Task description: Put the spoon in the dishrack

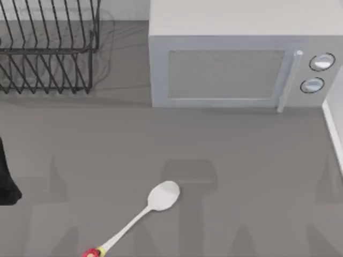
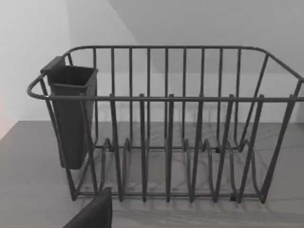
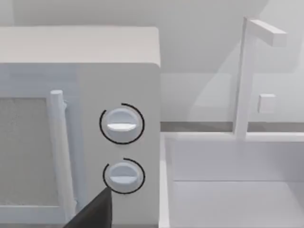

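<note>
The white spoon (image 1: pixel 140 217) lies flat on the grey table near the front edge, its oval bowl toward the microwave and its yellow band and red knob at the front. The black wire dishrack (image 1: pixel 48 48) stands at the back left. In the left wrist view the dishrack (image 2: pixel 171 142) faces me with upright prongs and a dark cup (image 2: pixel 71 114) hung on one end. A dark part of my left gripper (image 2: pixel 92 213) juts in low, well short of the rack. My left arm (image 1: pixel 6 182) sits at the table's left edge. A dark part of my right gripper (image 3: pixel 92 211) hangs before the microwave's knobs.
A grey microwave (image 1: pixel 236 59) with its door closed stands at the back centre, its two knobs (image 3: pixel 122 124) at its right side. A white sink (image 3: pixel 237 190) with a faucet (image 3: pixel 247 76) lies right of it. Bare table stretches between the spoon and the dishrack.
</note>
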Available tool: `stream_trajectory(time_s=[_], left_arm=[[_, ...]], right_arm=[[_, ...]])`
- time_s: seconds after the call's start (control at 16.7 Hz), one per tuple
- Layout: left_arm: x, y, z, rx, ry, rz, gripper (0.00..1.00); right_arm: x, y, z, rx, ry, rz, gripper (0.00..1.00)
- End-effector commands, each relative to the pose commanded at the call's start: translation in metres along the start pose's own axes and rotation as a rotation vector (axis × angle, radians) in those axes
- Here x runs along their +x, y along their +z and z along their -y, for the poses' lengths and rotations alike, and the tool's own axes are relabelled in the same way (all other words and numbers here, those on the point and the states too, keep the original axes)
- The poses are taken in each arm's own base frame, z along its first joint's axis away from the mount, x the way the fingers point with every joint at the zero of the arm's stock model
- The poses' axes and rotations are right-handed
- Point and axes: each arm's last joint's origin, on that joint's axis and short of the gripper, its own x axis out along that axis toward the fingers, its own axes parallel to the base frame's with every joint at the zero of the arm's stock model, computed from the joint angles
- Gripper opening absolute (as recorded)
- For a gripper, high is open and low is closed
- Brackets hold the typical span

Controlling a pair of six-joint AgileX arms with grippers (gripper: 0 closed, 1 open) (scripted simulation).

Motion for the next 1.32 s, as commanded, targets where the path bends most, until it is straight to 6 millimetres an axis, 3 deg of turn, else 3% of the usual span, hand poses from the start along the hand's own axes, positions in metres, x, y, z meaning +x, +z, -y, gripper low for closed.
stream_trajectory(time_s=[0.18, 0.36, 0.66, 1.02, 1.32], left_arm=[[0.000, 0.002, 0.001, 0.000, -0.008, -0.010, 1.00], [0.002, 0.016, 0.007, 0.007, -0.065, -0.097, 1.00], [0.021, 0.047, 0.030, 0.070, -0.230, -0.443, 1.00], [0.070, 0.053, 0.091, 0.298, -0.458, -1.024, 1.00], [0.094, 0.043, 0.151, 0.515, -0.585, -1.343, 1.00]], right_arm=[[0.000, 0.000, 0.000, 0.000, 0.000, 0.000, 1.00], [0.000, 0.000, 0.000, 0.000, 0.000, 0.000, 1.00], [0.000, 0.000, 0.000, 0.000, 0.000, 0.000, 1.00], [0.000, 0.000, 0.000, 0.000, 0.000, 0.000, 1.00], [0.000, 0.000, 0.000, 0.000, 0.000, 0.000, 1.00]])
